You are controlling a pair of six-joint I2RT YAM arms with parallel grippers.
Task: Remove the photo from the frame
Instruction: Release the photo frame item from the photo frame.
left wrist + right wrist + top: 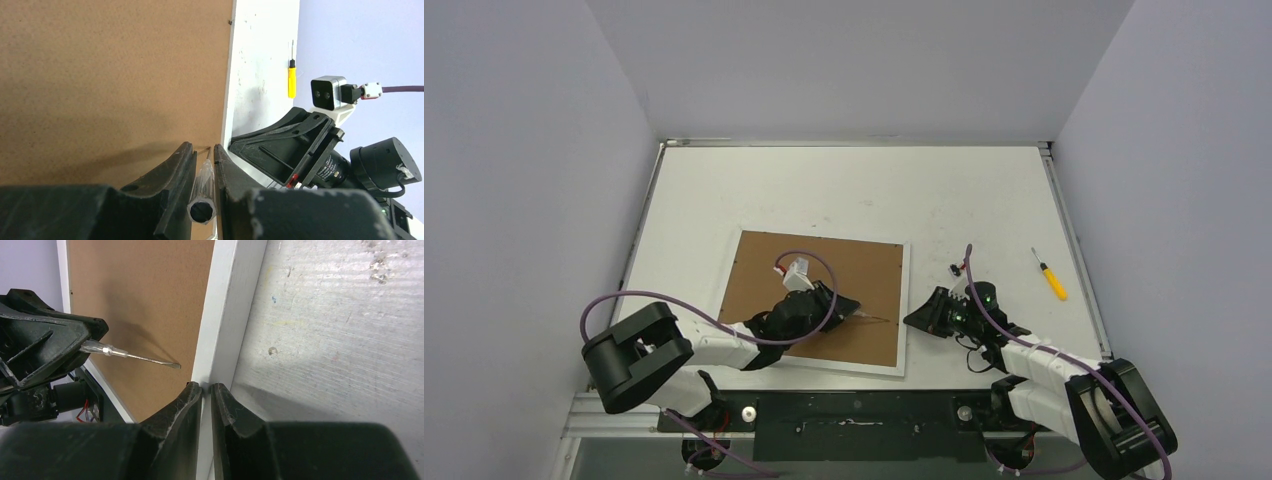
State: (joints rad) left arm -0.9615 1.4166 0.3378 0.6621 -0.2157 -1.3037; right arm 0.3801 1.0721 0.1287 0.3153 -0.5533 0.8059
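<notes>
Fig.: L gripper clamped on clear-handled steel screwdriver, blade ahead over white-bordered, brown-backed rectangular picture frame; R gripper near-closed, frame's border at its tips.

Your frame lies back-up on the desk, towards the near edge and left of centre. Your left end effector sits over the frame's near right part with a screwdriver between its fingers. The shaft points right, toward the frame's right border, and stops short of it. Your right end effector stands just right of the frame, its tips at that same border, facing the left one across it. A second screwdriver lies on the desk further right and slightly behind, well apart from the frame.
</notes>
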